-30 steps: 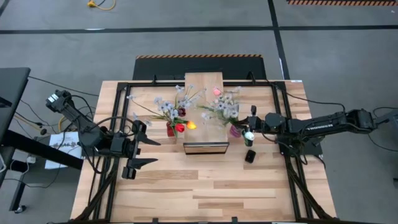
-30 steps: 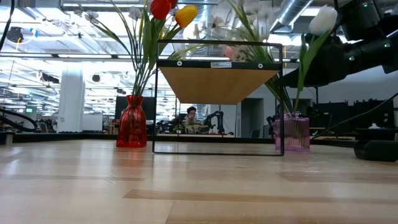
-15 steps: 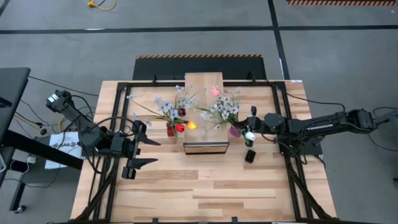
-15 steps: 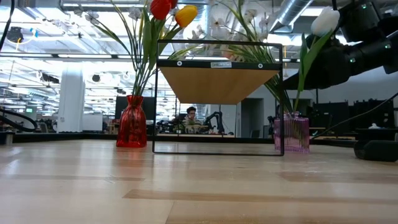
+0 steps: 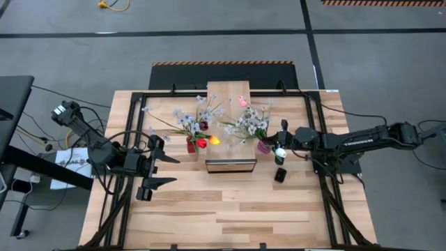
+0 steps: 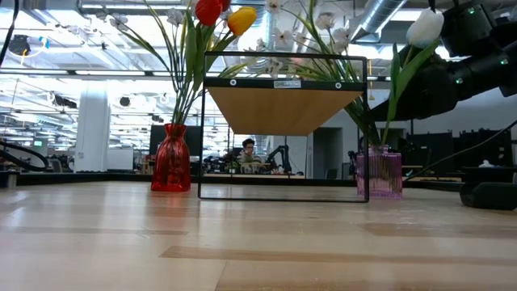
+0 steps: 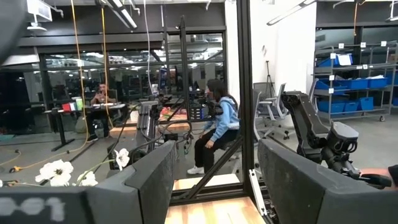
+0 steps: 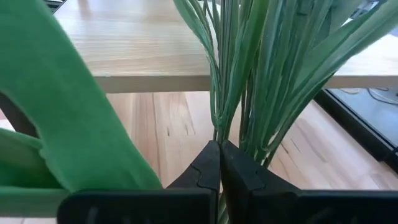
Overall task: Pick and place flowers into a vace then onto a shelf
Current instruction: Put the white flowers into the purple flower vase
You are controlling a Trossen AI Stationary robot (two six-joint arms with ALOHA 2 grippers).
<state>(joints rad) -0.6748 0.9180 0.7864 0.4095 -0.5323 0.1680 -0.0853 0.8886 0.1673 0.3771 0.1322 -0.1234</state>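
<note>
Hidden parts: in the low view we see the bench (image 6: pixel 242 242) only as a flat plank surface; the right arm's body runs off the picture's edge, and the bouquets are cut off at the top.
Right gripper (image 5: pixel 281 139): its dark fingers (image 8: pixel 208 168) are clenched, tips meeting on a thin green stem; the white tulip (image 6: pixel 425 27) rises above it on a broad leaf. We cannot tell whether that stem's foot is inside the pink vase.
Pink vase (image 6: pixel 379 172): translucent, ribbed, straight-sided, standing on the bench just beside the shelf's right edge; it holds a sheaf of thin green stems (image 8: pixel 249 81) with pale blossom sprays (image 5: pixel 249 120) and a pink tulip (image 5: pixel 242 102).
Red vase (image 6: pixel 171 158): glossy, waisted, flaring at the foot, beside the shelf's left edge; it carries a red tulip (image 6: pixel 208 10), a yellow tulip (image 6: pixel 241 19) and whitish sprays.
Shelf (image 5: pixel 228 104): narrow light-wood plank on a thin black wire frame (image 6: pixel 202 121), reaching from the bench's far edge toward its middle; nothing stands on it.
Left gripper (image 5: pixel 164 171): released, fingers partly open, idle near the bench's left edge.
Dark block (image 5: pixel 279 175): small, on the bench near the right gripper; we cannot make out what it is.
Background: a seated person (image 7: pixel 217 134) shows beyond the bench.
</note>
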